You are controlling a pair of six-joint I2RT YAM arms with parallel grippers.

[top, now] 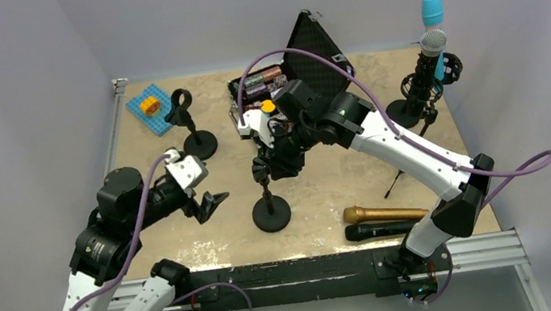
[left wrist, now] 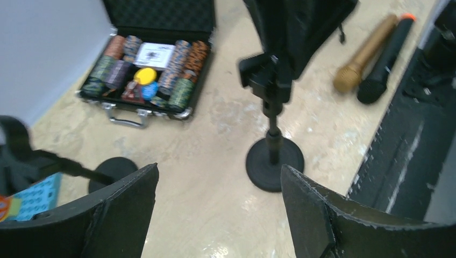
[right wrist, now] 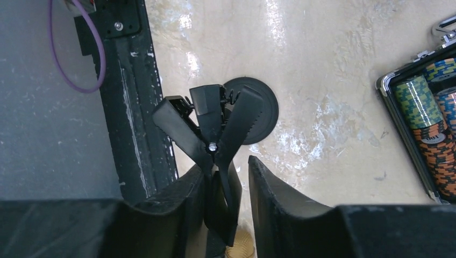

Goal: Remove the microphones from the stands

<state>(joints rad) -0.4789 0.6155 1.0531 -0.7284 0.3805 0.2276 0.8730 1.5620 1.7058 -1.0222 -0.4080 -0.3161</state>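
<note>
In the middle of the table stands a black stand [top: 268,197] on a round base [right wrist: 258,110]. Its spring clip [right wrist: 212,121] gapes wide and holds nothing. My right gripper [right wrist: 227,166] reaches in from the right and is closing around the clip. A silver-headed microphone [top: 432,43] sits in another stand [top: 416,97] at the back right. A gold microphone [top: 384,212] and a black microphone [top: 378,229] lie on the table at the front. My left gripper [left wrist: 219,188] hangs open and empty to the left of the middle stand [left wrist: 273,134].
An open case of poker chips [top: 267,84] stands at the back centre. A third stand with an empty clip [top: 190,126] and a blue plate [top: 149,108] are at the back left. A blue-topped microphone [top: 432,10] rises behind the back right stand.
</note>
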